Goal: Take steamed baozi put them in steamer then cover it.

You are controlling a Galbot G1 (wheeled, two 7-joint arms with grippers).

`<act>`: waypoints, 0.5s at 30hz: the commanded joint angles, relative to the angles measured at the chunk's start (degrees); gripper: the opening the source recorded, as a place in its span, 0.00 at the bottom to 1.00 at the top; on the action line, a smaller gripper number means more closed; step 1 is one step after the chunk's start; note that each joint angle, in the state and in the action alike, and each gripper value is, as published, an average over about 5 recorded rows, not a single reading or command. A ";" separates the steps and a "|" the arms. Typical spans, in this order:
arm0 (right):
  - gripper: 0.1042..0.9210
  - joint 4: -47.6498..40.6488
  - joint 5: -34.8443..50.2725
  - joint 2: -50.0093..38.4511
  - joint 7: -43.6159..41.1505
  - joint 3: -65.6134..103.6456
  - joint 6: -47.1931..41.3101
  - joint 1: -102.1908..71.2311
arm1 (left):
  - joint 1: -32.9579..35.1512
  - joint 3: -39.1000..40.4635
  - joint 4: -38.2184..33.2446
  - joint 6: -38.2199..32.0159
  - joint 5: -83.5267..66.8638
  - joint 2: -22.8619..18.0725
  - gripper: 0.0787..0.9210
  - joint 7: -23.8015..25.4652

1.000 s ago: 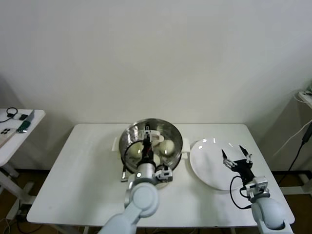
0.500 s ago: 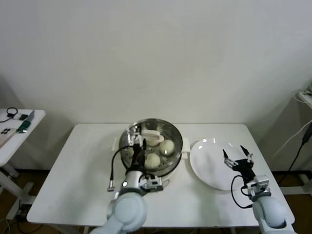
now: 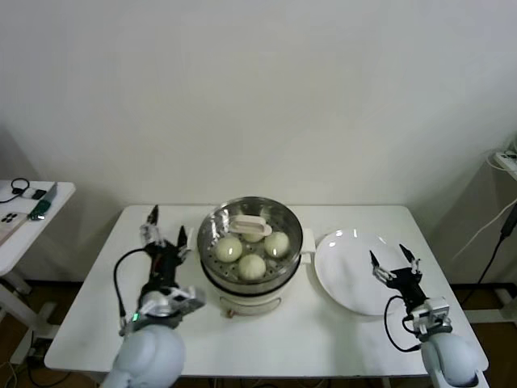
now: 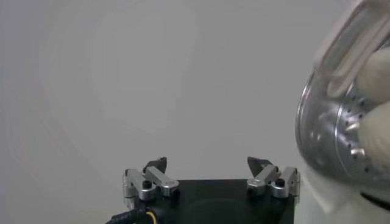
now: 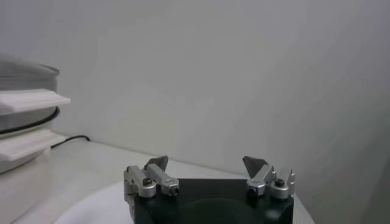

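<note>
Head view: the steamer, shiny steel on a white base, sits mid-table with its glass lid on, 3 pale round steamed baozi visible inside. Left gripper hovers left of it, spread wide and empty. Right gripper hangs wide over the white plate.

Left wrist view: left gripper empty; steamer beside it.

Right wrist view: right gripper empty, above the plate.

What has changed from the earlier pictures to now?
The left gripper left the steamer, and moved to the robot's left over the table, open and empty. The lid is on the steamer. The right gripper stayed open above the plate.
</note>
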 commanded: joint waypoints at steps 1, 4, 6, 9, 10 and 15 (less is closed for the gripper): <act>0.88 1.50 1.18 0.04 -0.37 0.63 1.43 -2.44 | 15.63 -24.23 5.01 -43.67 -42.12 -3.55 0.88 -6.11; 0.88 1.89 2.13 -0.09 -0.46 0.77 2.11 -3.24 | 16.54 -25.63 10.07 -47.96 -48.90 -5.15 0.88 -3.56; 0.88 2.04 2.78 -0.12 -0.56 0.79 2.55 -3.71 | 16.47 -25.82 13.03 -49.07 -53.04 -6.48 0.88 -2.13; 0.88 2.23 3.69 -0.02 -0.97 0.63 3.48 -4.30 | 16.02 -26.09 16.78 -49.59 -57.11 -8.55 0.88 0.86; 0.88 2.32 4.01 0.04 -1.19 0.57 3.83 -4.50 | 15.95 -26.07 17.70 -49.75 -57.47 -9.03 0.88 1.94; 0.88 2.53 5.47 0.53 -1.78 0.26 5.89 -5.36 | 15.51 -25.54 19.33 -49.63 -56.63 -10.64 0.88 5.03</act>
